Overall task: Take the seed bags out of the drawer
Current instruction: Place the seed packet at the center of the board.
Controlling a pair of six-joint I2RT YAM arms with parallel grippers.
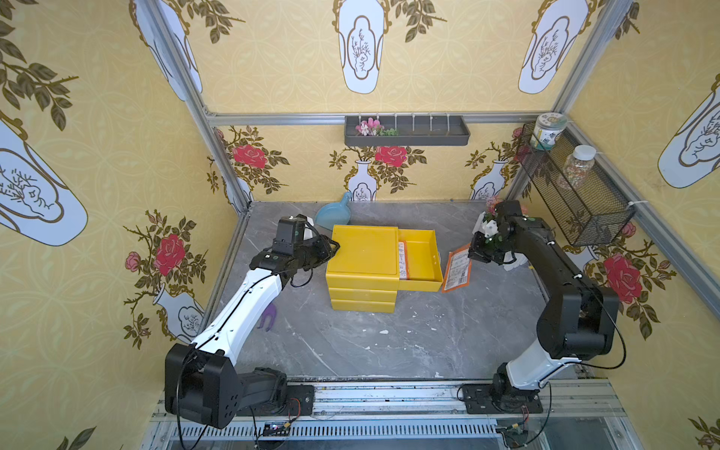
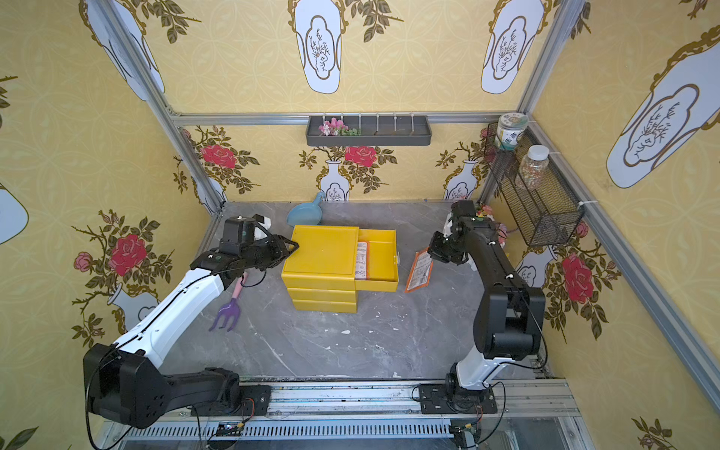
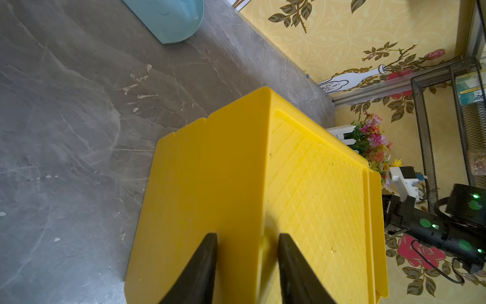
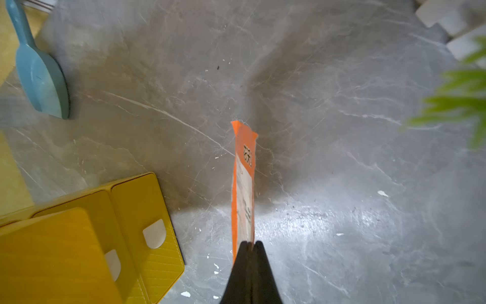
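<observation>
Right end effector point(image 4: 252, 243) clamped on a seed bag point(image 4: 243, 184), held upright just right of the open drawer point(image 1: 422, 251), mid-frame. Second seed bag point(image 1: 403, 265) lies at the drawer's left end. Left end effector point(image 3: 247, 234) narrowly parted at the cabinet's point(image 3: 223, 171) left edge.

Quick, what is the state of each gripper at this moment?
Left gripper: open, tips at the yellow drawer unit, holding nothing.
Right gripper: closed on a seed bag.
</observation>
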